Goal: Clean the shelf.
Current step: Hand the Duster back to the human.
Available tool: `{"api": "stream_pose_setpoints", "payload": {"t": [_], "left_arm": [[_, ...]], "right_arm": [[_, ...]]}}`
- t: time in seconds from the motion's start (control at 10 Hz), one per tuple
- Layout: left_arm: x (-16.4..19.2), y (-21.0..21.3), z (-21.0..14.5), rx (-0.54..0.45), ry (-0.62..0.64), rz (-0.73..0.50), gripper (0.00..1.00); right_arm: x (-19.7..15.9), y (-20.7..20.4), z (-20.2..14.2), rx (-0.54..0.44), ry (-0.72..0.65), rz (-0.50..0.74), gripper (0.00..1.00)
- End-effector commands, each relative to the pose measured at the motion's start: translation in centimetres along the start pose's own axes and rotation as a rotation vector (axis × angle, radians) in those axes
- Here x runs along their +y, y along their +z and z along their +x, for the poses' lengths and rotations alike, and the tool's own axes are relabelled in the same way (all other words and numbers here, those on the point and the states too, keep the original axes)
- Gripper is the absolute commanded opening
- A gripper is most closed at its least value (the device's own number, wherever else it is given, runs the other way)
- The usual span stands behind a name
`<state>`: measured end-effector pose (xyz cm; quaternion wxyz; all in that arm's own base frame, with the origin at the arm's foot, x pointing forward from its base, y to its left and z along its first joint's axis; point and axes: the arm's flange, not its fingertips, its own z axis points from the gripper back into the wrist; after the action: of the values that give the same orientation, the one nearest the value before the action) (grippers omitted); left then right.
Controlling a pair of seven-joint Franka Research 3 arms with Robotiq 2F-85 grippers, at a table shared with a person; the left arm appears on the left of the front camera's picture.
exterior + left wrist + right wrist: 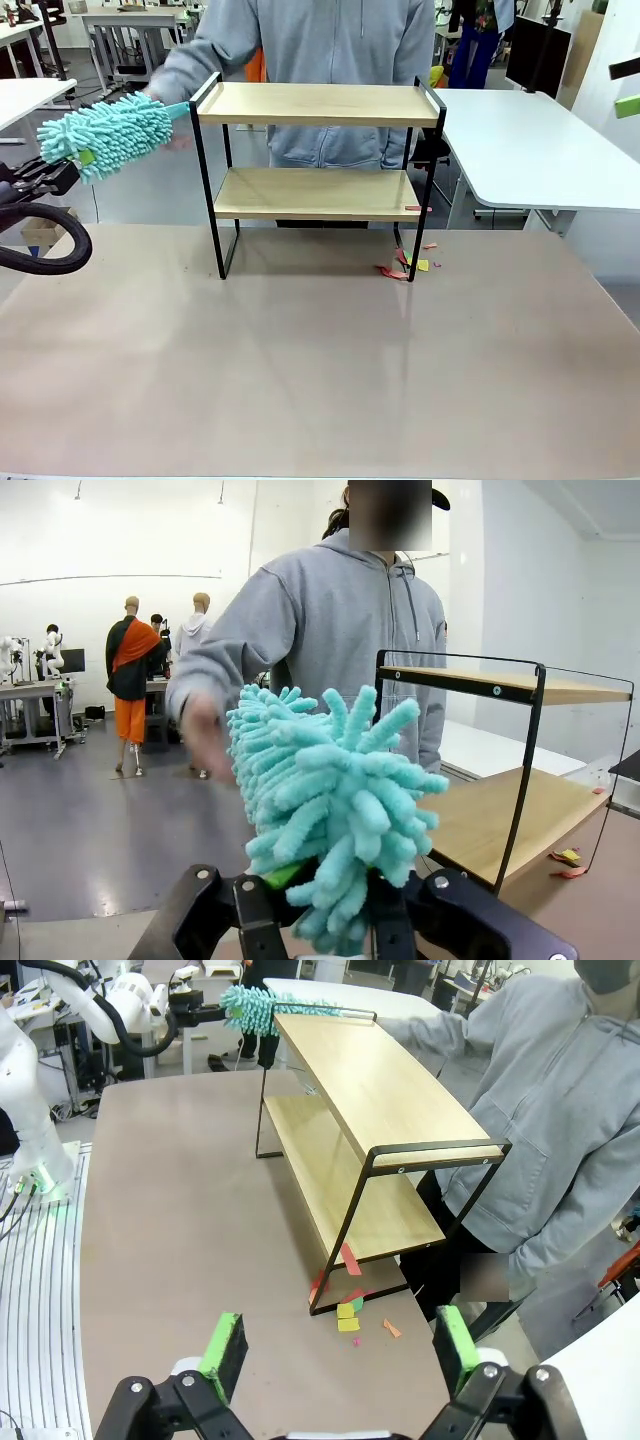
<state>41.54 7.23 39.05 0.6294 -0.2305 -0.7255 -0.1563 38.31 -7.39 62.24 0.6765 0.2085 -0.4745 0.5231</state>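
You have one shelf — two pale wooden boards in a thin black frame, no lettering legible — standing just right of the left gripper, which is clamped on a teal duster; the right gripper hangs spread above several paper scraps.

Inside a robotics lab: white robot arm mounted beside a wide beige desk, more white desks on a bare grey floor, plain white walls, monitors farther off.
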Motion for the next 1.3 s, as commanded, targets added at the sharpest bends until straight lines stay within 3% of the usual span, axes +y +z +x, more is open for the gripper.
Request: {"api": "stream_pose_setpoints", "payload": {"t": [0.0, 0.6, 0.7, 0.8, 0.9, 1.0, 1.1, 1.2], "left_arm": [[0.0, 0.1, 0.7, -0.004, 0.008, -0.005, 0.13], [0.0, 0.1, 0.7, -0.004, 0.008, -0.005, 0.13], [0.0, 0.0, 0.0, 0.000, 0.000, -0.001, 0.69], [-1.3, 1.3, 3.8, -0.056, 0.041, -0.041, 0.69], [-1.3, 2.1, 6.0, -0.059, 0.104, -0.053, 1.00], [-0.7, 3.0, 8.5, -0.070, 0.194, -0.059, 0.74], [0.7, 3.7, 11.9, -0.106, 0.276, -0.050, 1.00], [2.7, 4.8, 15.9, -0.156, 0.350, -0.041, 1.00]], "right_arm": [[-0.1, 0.3, 0.2, 0.005, 0.006, 0.009, 1.00], [-0.1, 0.3, 0.2, 0.005, 0.006, 0.009, 1.00], [-0.1, 0.3, 0.2, 0.005, 0.006, 0.009, 1.00], [-0.1, 0.3, 0.2, 0.005, 0.006, 0.009, 1.00], [-0.1, 0.3, 0.2, 0.005, 0.006, 0.009, 1.00], [-0.1, 0.3, 0.2, 0.005, 0.006, 0.009, 1.00], [-0.1, 0.3, 0.2, 0.005, 0.006, 0.009, 1.00], [-0.1, 0.3, 0.2, 0.005, 0.006, 0.009, 1.00]]}}
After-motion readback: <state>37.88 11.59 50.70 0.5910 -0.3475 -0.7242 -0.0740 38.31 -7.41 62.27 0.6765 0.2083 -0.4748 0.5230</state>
